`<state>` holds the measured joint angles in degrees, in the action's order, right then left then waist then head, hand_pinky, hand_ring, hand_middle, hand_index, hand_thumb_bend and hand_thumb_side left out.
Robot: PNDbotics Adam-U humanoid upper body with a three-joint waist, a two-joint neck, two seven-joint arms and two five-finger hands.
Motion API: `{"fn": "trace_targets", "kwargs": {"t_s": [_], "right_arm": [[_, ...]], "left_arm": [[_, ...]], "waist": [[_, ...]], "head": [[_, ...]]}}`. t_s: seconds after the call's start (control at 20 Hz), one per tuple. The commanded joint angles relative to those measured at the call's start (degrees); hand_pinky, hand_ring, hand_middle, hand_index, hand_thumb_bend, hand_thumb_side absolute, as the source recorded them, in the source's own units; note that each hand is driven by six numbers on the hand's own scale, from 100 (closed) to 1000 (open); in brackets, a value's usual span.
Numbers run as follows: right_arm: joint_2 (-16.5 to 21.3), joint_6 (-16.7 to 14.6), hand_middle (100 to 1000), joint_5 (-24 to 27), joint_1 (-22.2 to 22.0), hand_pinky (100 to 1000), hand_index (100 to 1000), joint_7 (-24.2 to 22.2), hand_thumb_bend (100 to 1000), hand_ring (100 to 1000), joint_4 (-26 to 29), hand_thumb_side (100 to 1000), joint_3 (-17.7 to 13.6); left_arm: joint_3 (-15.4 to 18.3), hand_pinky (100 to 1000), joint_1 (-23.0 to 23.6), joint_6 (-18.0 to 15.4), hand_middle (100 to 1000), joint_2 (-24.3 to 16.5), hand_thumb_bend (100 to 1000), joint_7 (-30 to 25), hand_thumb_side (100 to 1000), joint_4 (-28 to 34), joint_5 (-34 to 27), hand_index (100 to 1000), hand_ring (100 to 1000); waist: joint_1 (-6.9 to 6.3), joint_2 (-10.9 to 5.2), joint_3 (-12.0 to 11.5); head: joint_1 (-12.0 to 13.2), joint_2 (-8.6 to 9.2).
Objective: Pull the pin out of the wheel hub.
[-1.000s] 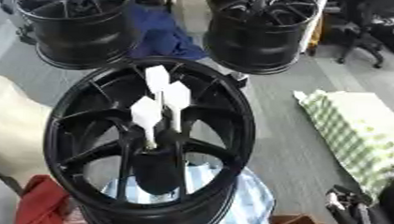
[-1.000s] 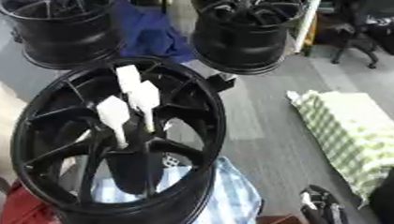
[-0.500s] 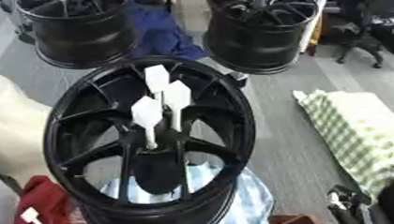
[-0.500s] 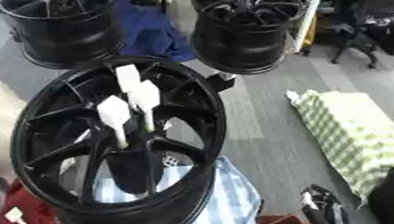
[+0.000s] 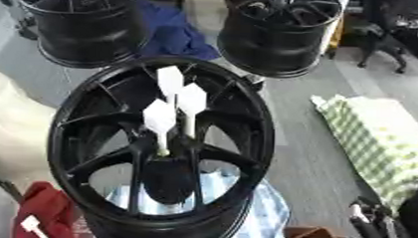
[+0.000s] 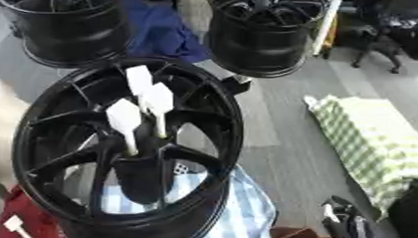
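A black spoked wheel (image 5: pixel 247 112) stands tilted in the middle of the view, with its hub (image 5: pixel 169 162) low in the centre. Three white pins with cube-shaped heads stick up out of the hub: a far one (image 5: pixel 170 80), a middle one (image 5: pixel 192 99) and a near one (image 5: pixel 158 117). No hand touches the wheel or the pins. My right hand (image 5: pixel 368 227) shows at the lower right corner, dark, fingers up and relaxed, holding nothing. My left hand is out of view. A small white pin-like piece (image 5: pixel 31 225) lies over red cloth (image 5: pixel 48 202) at the lower left.
Two more black wheels (image 5: pixel 85 27) (image 5: pixel 281 29) stand behind, with a blue cloth (image 5: pixel 176 37) between them. A green checked cloth (image 5: pixel 377 137) lies on the floor to the right. Striped blue-white fabric (image 5: pixel 266 217) sits under the centre wheel. A beige bulk (image 5: pixel 12 129) is at the left.
The small white piece has come into view over the red cloth at the lower left. The three pins, the wheel and my right hand stay as they were.
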<state>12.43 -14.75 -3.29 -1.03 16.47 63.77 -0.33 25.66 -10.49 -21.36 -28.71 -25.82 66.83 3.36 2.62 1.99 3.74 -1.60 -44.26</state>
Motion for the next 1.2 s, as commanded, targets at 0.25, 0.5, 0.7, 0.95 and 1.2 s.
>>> {"fn": "trace_targets", "kwargs": {"t_s": [0.25,0.5,0.7,0.95,1.2], "right_arm": [[0.78,-0.11,537,0.43,0.57,601,791,-0.12,100,545,0.67,521,-0.07],[1.04,-0.11,537,0.29,0.68,602,791,-0.09,100,545,0.59,523,-0.06],[1.12,-0.02,537,0.24,0.68,602,791,-0.04,100,545,0.41,523,-0.16],[1.2,-0.06,538,0.33,0.45,603,792,-0.28,100,545,0.59,525,-0.16],[1.22,0.0,538,0.33,0.48,603,792,-0.36,100,545,0.77,526,-0.19]], "left_arm": [[0.22,658,3.09,6.75,570,9.59,100,6.1,711,4.95,-2.49,791,578],[-1.11,650,4.5,11.8,558,16.16,100,7.94,671,8.85,2.39,781,566],[-1.84,643,4.38,13.71,545,17.07,100,8.54,649,8.34,5.92,772,554],[-3.36,633,4.18,13.6,532,15.7,100,8.97,632,5.98,6.71,764,541],[-4.02,633,4.1,12.87,530,15.41,100,9.1,633,5.55,6.41,764,540]], "waist": [[-0.17,-0.37,0.1],[-0.49,-0.57,0.07],[-0.48,-0.78,-0.04],[-0.48,-0.68,-0.04],[-0.49,-0.54,-0.2]], "head": [[-0.35,0.14],[-0.7,0.14],[-0.82,0.14],[-0.03,0.14],[-0.43,0.14]]}}
